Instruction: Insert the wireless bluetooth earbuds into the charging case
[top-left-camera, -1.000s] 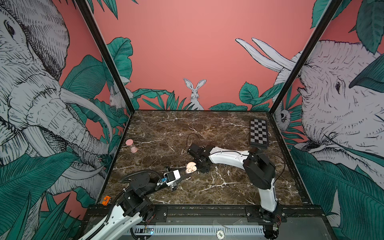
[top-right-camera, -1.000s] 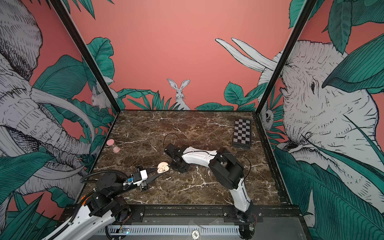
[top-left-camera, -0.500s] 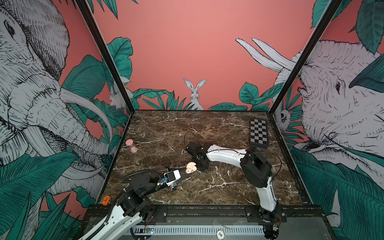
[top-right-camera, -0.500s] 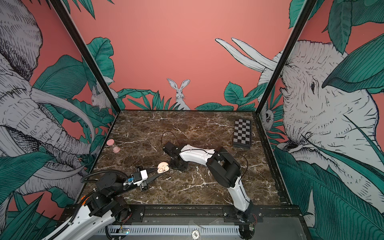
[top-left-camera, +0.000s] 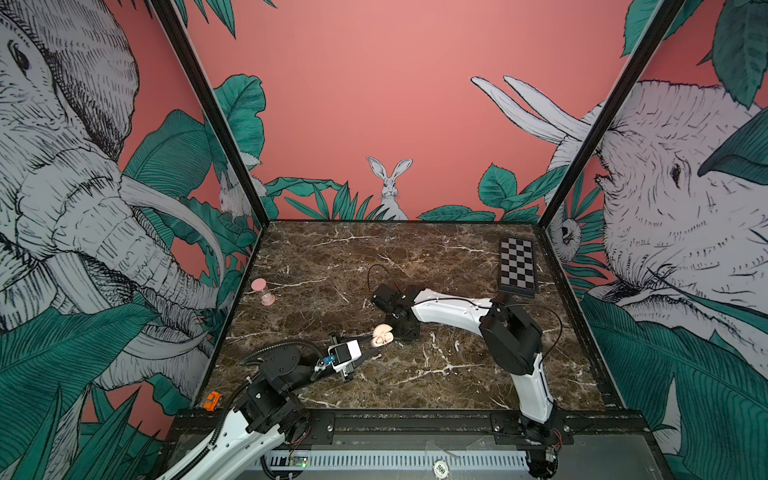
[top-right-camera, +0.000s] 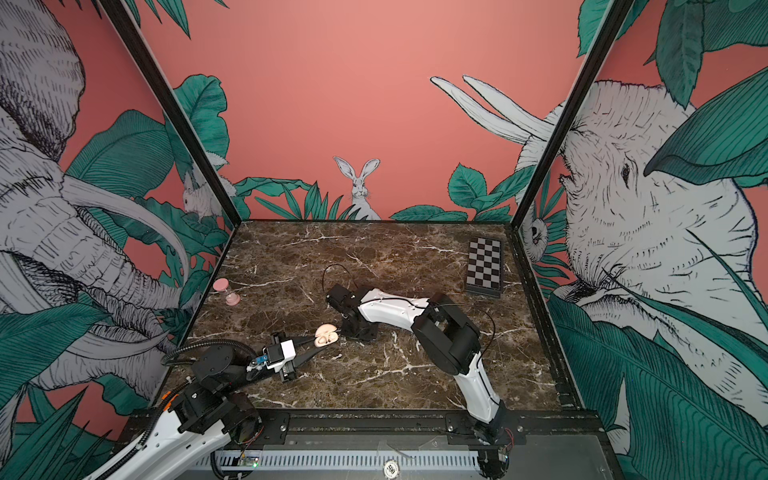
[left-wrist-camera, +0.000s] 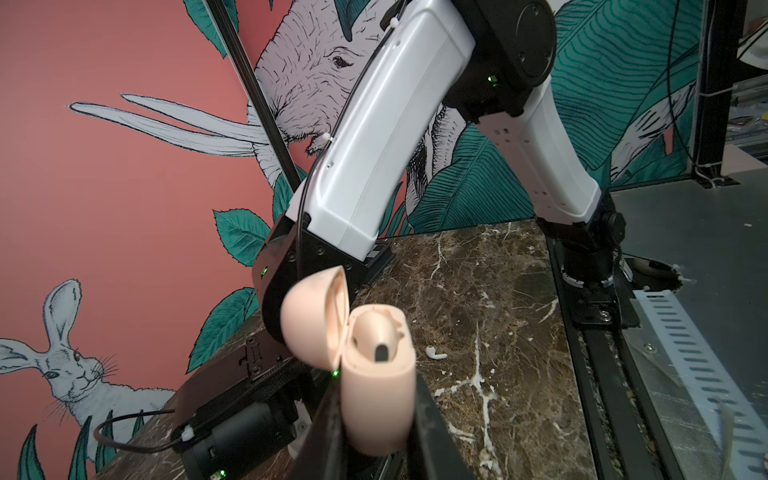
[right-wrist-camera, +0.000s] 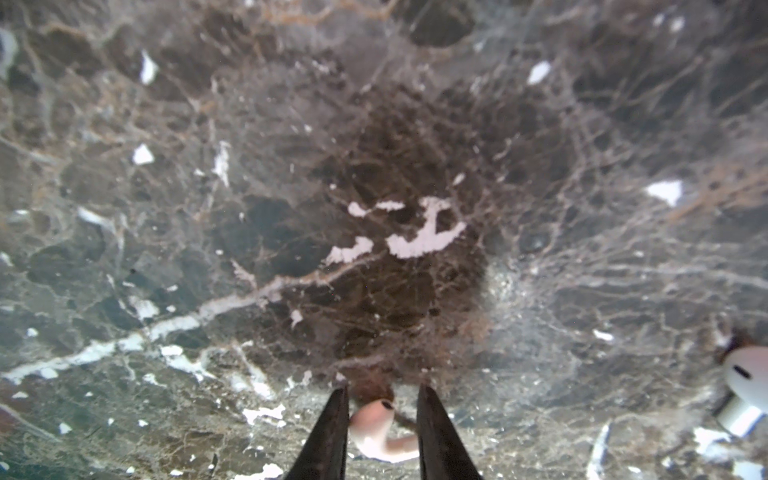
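Note:
My left gripper (left-wrist-camera: 376, 386) is shut on the peach charging case (left-wrist-camera: 378, 374), which it holds upright with the lid swung open; a dark slot shows inside. In both top views the case (top-left-camera: 382, 335) (top-right-camera: 325, 335) hangs just left of the right wrist. My right gripper (right-wrist-camera: 382, 390) points down at the marble and is part open around a pale earbud (right-wrist-camera: 372, 424), which lies between its fingers. A second white earbud (right-wrist-camera: 744, 382) lies on the marble off to the side, and in the left wrist view an earbud (left-wrist-camera: 435, 353) lies beyond the case.
A pink hourglass (top-left-camera: 262, 291) stands near the left wall. A checkerboard (top-left-camera: 516, 268) lies at the back right. A small orange toy (top-left-camera: 212, 401) sits at the front left corner. Black frame posts and printed walls close in the marble table (top-left-camera: 457, 374).
The right arm has shifted slightly to the left, its wrist staying low over the marble. The left gripper still holds the open case in the same place.

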